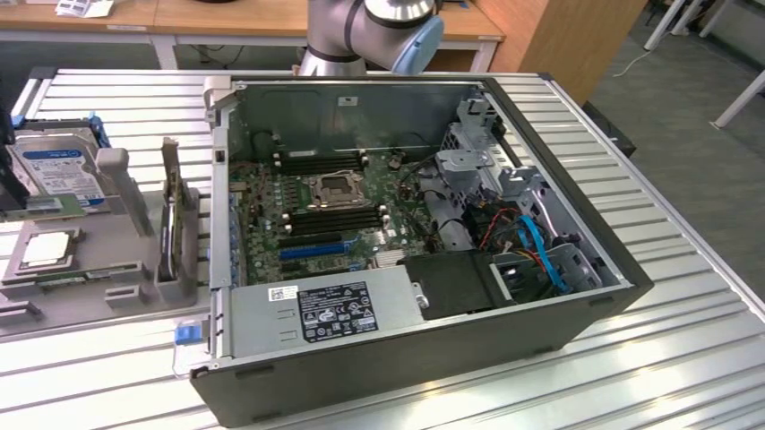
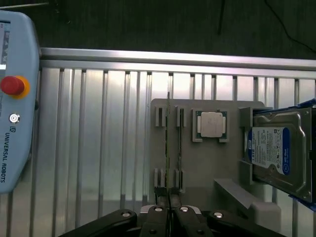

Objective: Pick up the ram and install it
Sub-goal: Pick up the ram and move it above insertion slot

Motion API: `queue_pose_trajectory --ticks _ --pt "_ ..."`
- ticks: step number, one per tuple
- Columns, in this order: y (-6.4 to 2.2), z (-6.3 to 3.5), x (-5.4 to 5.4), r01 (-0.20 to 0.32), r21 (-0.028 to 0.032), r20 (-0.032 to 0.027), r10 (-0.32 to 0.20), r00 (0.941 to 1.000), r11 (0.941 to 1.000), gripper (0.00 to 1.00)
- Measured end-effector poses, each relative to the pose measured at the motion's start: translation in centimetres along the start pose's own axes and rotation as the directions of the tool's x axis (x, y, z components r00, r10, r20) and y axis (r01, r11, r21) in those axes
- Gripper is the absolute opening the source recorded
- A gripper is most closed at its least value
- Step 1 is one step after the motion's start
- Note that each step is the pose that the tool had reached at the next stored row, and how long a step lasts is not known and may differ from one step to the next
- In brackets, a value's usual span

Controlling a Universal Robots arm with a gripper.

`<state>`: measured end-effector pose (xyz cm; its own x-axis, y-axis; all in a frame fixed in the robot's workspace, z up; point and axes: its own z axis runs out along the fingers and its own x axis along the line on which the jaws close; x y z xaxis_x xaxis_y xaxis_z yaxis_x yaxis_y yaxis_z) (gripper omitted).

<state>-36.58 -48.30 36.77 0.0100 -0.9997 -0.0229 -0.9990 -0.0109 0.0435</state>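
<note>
The ram point(image 2: 168, 148) is held on its edge in my gripper, above the grey holder point(image 2: 207, 168), so in the wrist view it appears as a thin dark line. In the exterior view the ram point(image 1: 170, 193) hangs from my gripper above the same holder point(image 1: 72, 287), at the exterior view's left of the open computer case point(image 1: 407, 358). My gripper point(image 2: 169, 213) hangs well above the holder. Its black fingers point(image 2: 158, 217) are shut on the ram. The motherboard point(image 1: 317, 210) lies inside the case, with long black slots on either side of the processor socket.
A square silver processor point(image 2: 211, 124) and a blue-labelled hard drive point(image 2: 274, 153) sit on the same holder. A teach pendant point(image 2: 15, 98) with a red button lies on the ribbed aluminium table point(image 2: 98, 148). The case also holds a power supply point(image 1: 322, 313) and cables point(image 1: 538, 251).
</note>
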Motion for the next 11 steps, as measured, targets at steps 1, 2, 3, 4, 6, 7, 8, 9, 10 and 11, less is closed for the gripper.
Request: queue_pose_trajectory --ticks 1,2,3,4,6,7,8,9,10,11 --pt "0.00 -0.21 0.0 0.000 0.0000 -0.0001 0.000 1.0000 1.0000 0.11" --pt "0.01 -0.43 0.0 0.000 0.0000 -0.0001 0.000 1.0000 1.0000 0.11" --pt "0.02 -0.63 0.0 0.000 -0.0001 -0.0001 0.000 1.0000 1.0000 0.11" --pt "0.02 -0.84 0.0 0.000 -0.0001 0.0000 0.000 1.0000 1.0000 0.11" --pt "0.04 -1.21 0.0 0.000 0.0000 0.0000 0.000 1.0000 1.0000 0.11" --pt "0.04 -1.37 0.0 0.000 0.0000 0.0000 0.000 1.0000 1.0000 0.11" --pt "0.05 -1.54 0.0 0.000 0.0001 0.0000 0.000 1.0000 1.0000 0.11" --pt "0.05 -1.70 0.0 0.000 0.0000 -0.0001 0.000 1.0000 1.0000 0.11" --pt "0.06 -1.85 0.0 0.000 -0.0001 0.0000 0.000 1.0000 1.0000 0.11" --pt "0.06 -1.99 0.0 0.000 0.0000 0.0000 0.000 1.0000 1.0000 0.11"
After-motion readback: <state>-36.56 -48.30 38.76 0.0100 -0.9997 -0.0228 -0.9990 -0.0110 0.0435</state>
